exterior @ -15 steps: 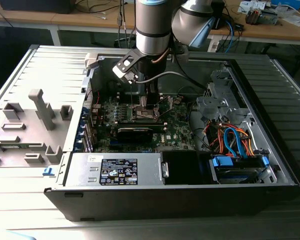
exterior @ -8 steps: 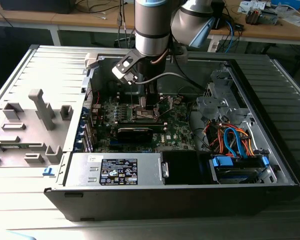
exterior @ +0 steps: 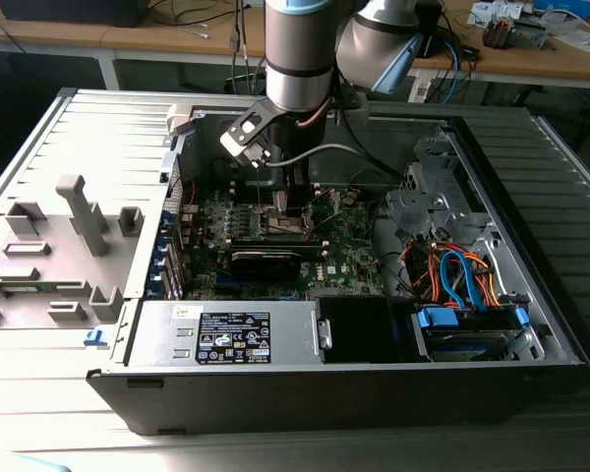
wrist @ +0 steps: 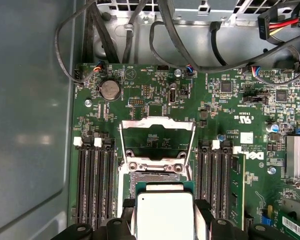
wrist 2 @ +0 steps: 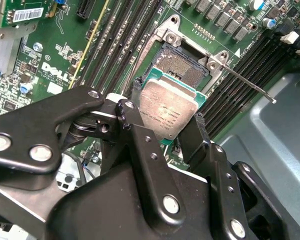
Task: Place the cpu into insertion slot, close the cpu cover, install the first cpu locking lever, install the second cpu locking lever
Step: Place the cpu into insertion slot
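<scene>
You have the cpu (wrist 2: 172,107) (wrist: 163,215) clamped in the gripper (wrist 2: 166,112) (wrist: 164,214) (exterior: 285,202). A black finger presses against each of two opposite edges, and the silvery-grey top faces up.

In both wrist views the chip hangs over the near part of the insertion slot (wrist 2: 182,62) (wrist: 157,177). The slot's far part, with its dark pin field, lies bare beyond the chip's edge. You cannot tell from these pictures whether the chip's underside touches the slot.

The cpu cover (wrist: 157,122) stands swung open on the far side of the slot, and green board shows through its square window. In the second wrist view a thin metal lever (wrist 2: 250,82) sticks out free from one corner of the slot frame, raised clear of the board.

Long black memory slots (wrist: 95,185) (wrist 2: 120,40) run along both sides of the slot on the green motherboard (wrist: 140,95) (wrist 2: 40,65) (exterior: 354,246), with a round coin battery (wrist: 110,90) further out.

In the exterior view the arm reaches straight down into an open computer case (exterior: 324,388) lying on its side on a grey ribbed surface (exterior: 560,197). A power supply box (exterior: 226,334) sits along the case's near wall. A tangle of blue and orange cables (exterior: 452,275) lies toward the exterior view's right.
</scene>
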